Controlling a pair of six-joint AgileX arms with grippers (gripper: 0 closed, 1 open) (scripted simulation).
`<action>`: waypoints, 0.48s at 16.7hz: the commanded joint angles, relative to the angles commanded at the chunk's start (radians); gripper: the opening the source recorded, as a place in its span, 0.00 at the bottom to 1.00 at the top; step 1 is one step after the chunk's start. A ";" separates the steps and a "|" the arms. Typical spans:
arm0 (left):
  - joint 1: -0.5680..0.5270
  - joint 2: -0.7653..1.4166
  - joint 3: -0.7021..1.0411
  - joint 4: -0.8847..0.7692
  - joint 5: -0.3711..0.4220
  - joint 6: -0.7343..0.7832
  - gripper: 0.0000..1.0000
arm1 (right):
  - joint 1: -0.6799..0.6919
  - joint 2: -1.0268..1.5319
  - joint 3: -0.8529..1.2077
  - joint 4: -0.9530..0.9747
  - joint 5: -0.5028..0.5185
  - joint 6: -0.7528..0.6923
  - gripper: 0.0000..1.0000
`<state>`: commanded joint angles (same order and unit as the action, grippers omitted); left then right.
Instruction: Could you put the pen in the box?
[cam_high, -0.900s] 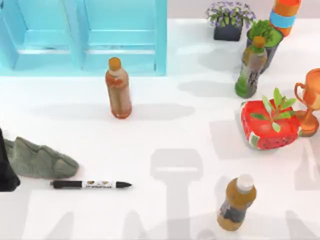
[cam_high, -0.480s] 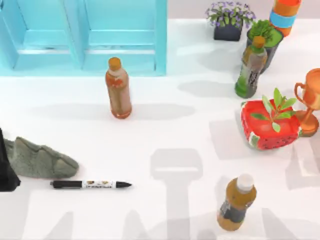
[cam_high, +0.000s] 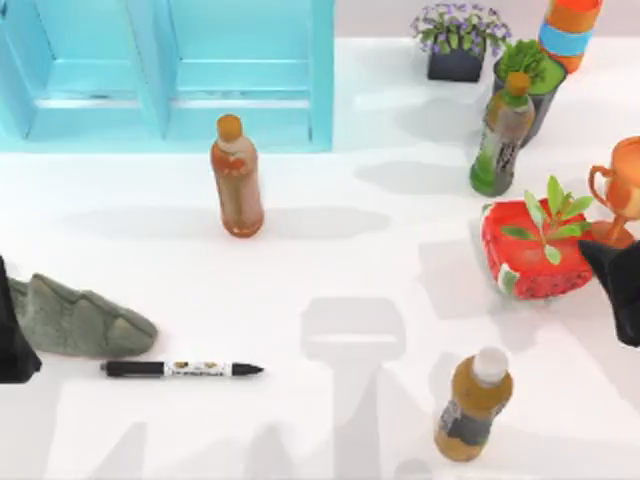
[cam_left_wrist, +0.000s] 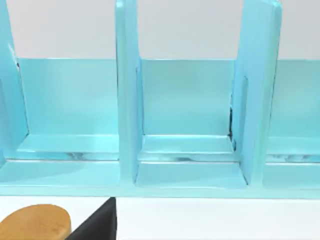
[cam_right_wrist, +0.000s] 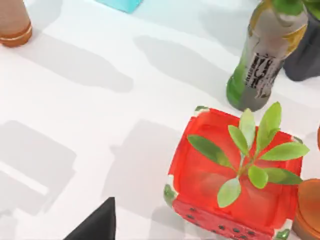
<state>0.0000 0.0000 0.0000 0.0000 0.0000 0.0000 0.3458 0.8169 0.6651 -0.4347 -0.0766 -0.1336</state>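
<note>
Top view: the slim black pen with a white printed middle section (cam_high: 182, 369) is seen lying flat on the white tabletop (cam_high: 330, 260) toward the left, pointed tip toward the right, just in front of a grey-green rock-like lump (cam_high: 78, 318) and apart from it. The turquoise compartmented box (cam_high: 165, 75) stands at the far left, well apart from the pen, with an amber bottle with an orange cap (cam_high: 236, 178) between them.

The left end effector (cam_high: 12, 330) is seen at the left edge beside the lump; the right end effector (cam_high: 618, 290) is seen at the right edge, near a red watermelon-patterned planter with green leaves (cam_high: 538, 248). Whether either is spread or closed cannot be told. In the left wrist view the box's open compartments (cam_left_wrist: 185, 125) are faced.

The pen is judged light, stiff and smooth, likely to roll or slip if pinched off-centre. A grasp across the white middle section is judged best, so that balance is kept, with the left arm the nearer one.
</note>
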 joint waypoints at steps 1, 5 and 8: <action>0.000 0.000 0.000 0.000 0.000 0.000 1.00 | 0.037 0.111 0.081 -0.062 -0.008 -0.021 1.00; 0.000 0.000 0.000 0.000 0.000 0.000 1.00 | 0.183 0.573 0.420 -0.322 -0.046 -0.113 1.00; 0.000 0.000 0.000 0.000 0.000 0.000 1.00 | 0.281 0.911 0.683 -0.509 -0.081 -0.186 1.00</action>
<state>0.0000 0.0000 0.0000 0.0000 0.0000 0.0000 0.6269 1.7276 1.3483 -0.9442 -0.1578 -0.3200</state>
